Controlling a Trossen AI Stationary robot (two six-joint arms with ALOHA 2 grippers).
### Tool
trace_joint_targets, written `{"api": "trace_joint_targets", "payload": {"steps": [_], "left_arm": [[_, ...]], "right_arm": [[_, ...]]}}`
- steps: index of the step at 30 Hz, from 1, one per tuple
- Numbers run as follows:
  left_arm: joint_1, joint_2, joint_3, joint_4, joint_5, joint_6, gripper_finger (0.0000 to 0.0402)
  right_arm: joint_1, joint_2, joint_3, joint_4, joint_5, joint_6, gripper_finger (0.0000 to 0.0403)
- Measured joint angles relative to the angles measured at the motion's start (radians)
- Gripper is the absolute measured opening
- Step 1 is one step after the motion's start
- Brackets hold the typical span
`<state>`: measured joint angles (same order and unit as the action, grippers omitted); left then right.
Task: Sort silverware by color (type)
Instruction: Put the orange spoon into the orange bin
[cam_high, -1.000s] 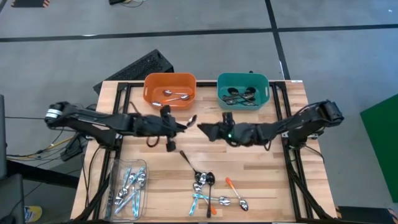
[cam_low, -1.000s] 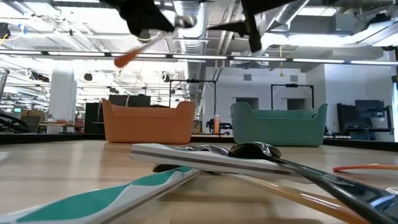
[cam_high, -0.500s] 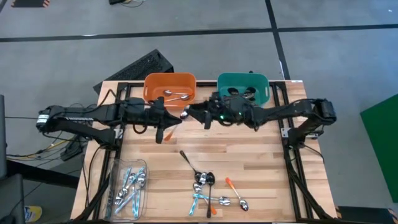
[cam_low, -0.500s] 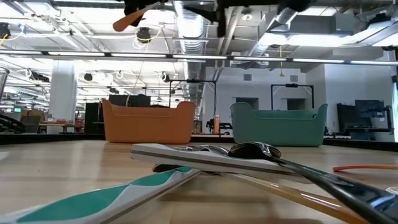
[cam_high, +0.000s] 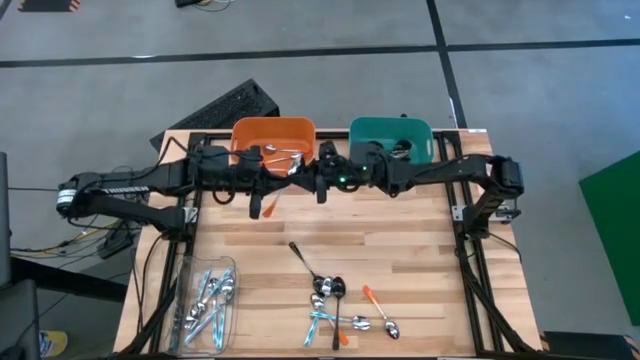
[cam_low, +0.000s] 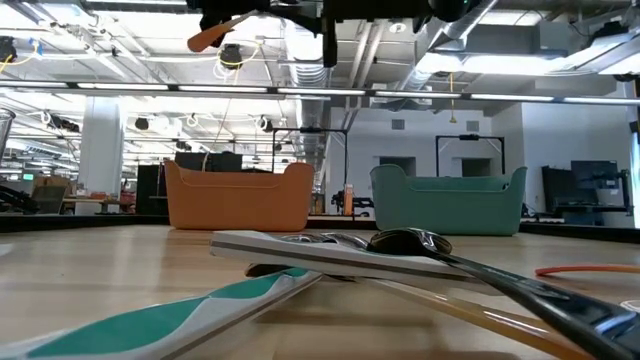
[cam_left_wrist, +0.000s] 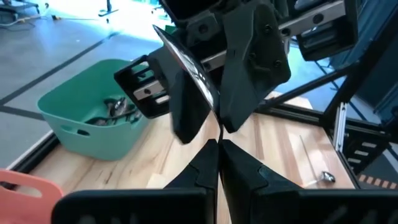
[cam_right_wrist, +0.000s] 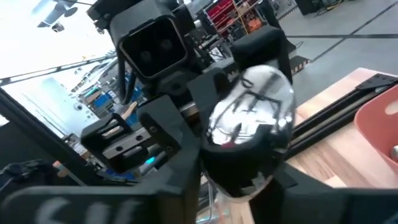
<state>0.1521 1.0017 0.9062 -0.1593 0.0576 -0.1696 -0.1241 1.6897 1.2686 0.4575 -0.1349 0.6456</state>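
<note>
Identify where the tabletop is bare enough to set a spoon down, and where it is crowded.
Free: the wooden table's middle band, between the two arms at the bins and the loose spoon pile at the front edge; also the front right corner. Crowded: the clear tray of blue spoons front left and the pile front centre.

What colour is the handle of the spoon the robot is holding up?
Orange handle, clearest in the high view.
</note>
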Motion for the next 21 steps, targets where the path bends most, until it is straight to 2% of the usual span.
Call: {"api": "trace_joint_targets", "payload": {"steps": [9,15,21], "left_arm": [[0.040,0.001,0.000,0.000,0.009,-0.017,0.0000],[0.076,-0.003,0.000,-0.030,-0.048,-0.095,0.0008],[0.100,-0.058,0.000,-0.184,-0.182,-0.127,0.0054]], "right_arm": [[-0.056,0.000,0.001,0.010,-0.110,-0.008,0.0028],[-0.101,0.000,0.000,0.029,-0.093,-0.045,0.0027],[-0.172,0.004,0.000,0.063,0.059,-0.046,0.0027]]}}
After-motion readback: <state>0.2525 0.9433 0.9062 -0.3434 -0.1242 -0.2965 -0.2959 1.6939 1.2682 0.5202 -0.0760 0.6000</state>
